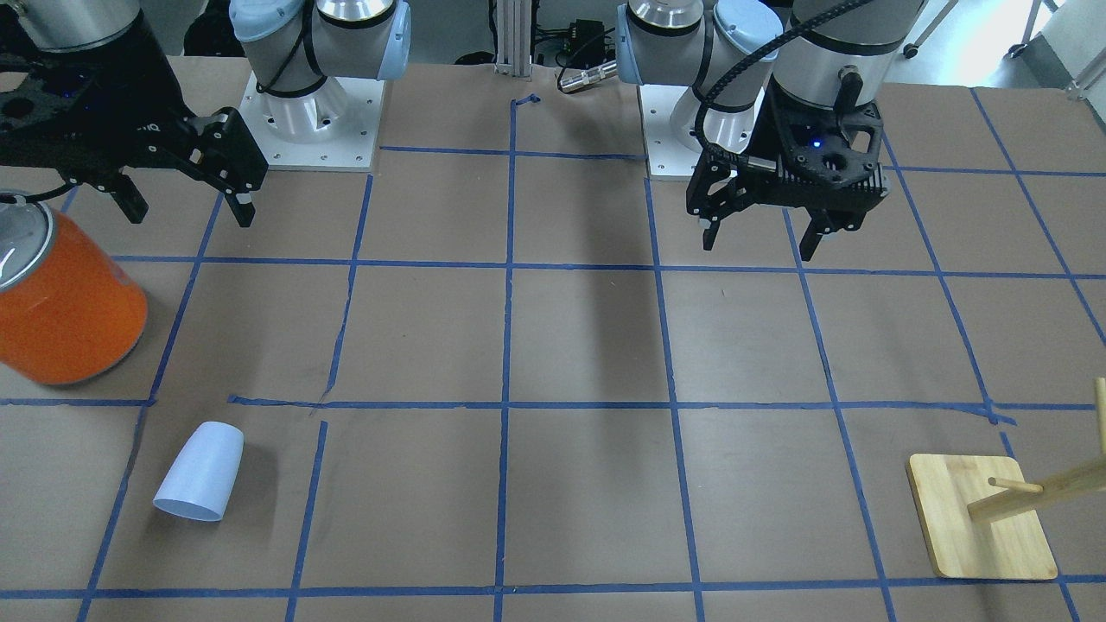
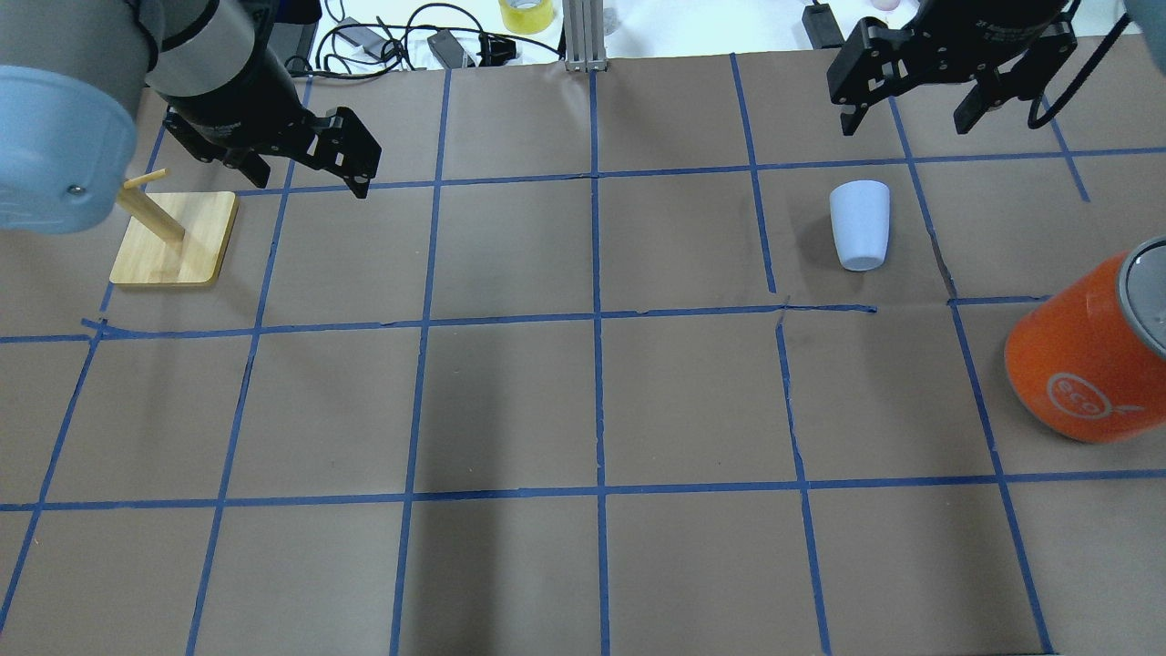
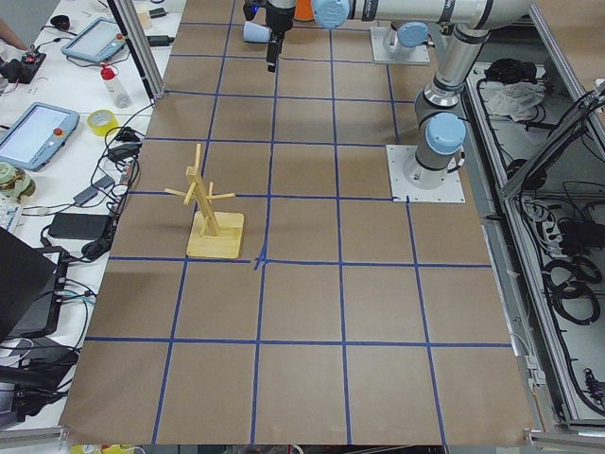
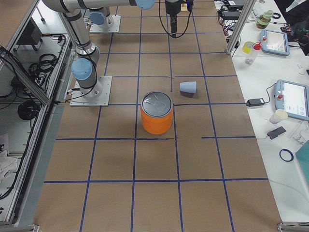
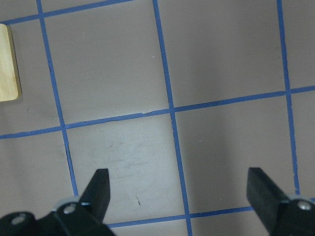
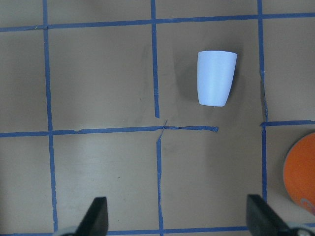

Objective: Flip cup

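The cup [image 2: 859,225] is small and pale blue-white. It lies on its side on the brown table, its wider rim pointing away from the robot's base. It also shows in the front view [image 1: 200,472], the right wrist view [image 6: 215,78] and the exterior right view [image 4: 188,87]. My right gripper [image 2: 906,126] is open and empty, held above the table beyond the cup's narrow end; it also shows in the front view [image 1: 192,214]. My left gripper [image 2: 310,182] is open and empty, far from the cup near the wooden stand; the front view [image 1: 759,246] shows it too.
A large orange can [image 2: 1084,364] with a silver top stands near the cup, toward the robot's right, and shows in the front view [image 1: 65,302]. A wooden peg stand [image 2: 173,241] on a square base sits on the robot's left. Blue tape lines grid the table.
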